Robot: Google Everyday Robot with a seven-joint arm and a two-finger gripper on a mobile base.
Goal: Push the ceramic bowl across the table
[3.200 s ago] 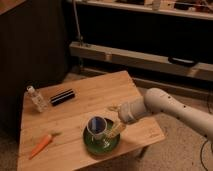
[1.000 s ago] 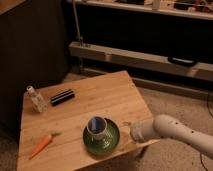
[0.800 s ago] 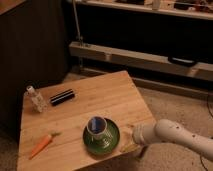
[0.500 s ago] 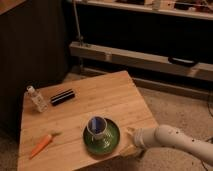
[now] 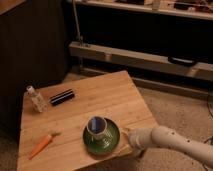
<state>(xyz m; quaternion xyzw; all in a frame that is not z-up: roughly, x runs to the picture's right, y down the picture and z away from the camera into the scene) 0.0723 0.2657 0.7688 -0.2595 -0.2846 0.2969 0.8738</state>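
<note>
The ceramic bowl (image 5: 111,142) is a shallow glossy dark-green dish near the front right edge of the light wood table (image 5: 112,100). A small white cup with a blue inside (image 5: 97,128) stands in it. My gripper (image 5: 128,138) is at the end of the white arm (image 5: 170,142), low at the table's front right edge. It sits just right of the bowl's rim, close to it or touching it.
A carrot (image 5: 40,145) lies at the front left. A small clear bottle (image 5: 36,99) and a black oblong object (image 5: 62,96) are at the back left. A metal shelf rail (image 5: 150,59) runs behind the table. Carpet floor lies to the right.
My arm has drawn back from over the bowl, down and to the right, to the table's front right edge. The bowl and cup stay about where they were.
</note>
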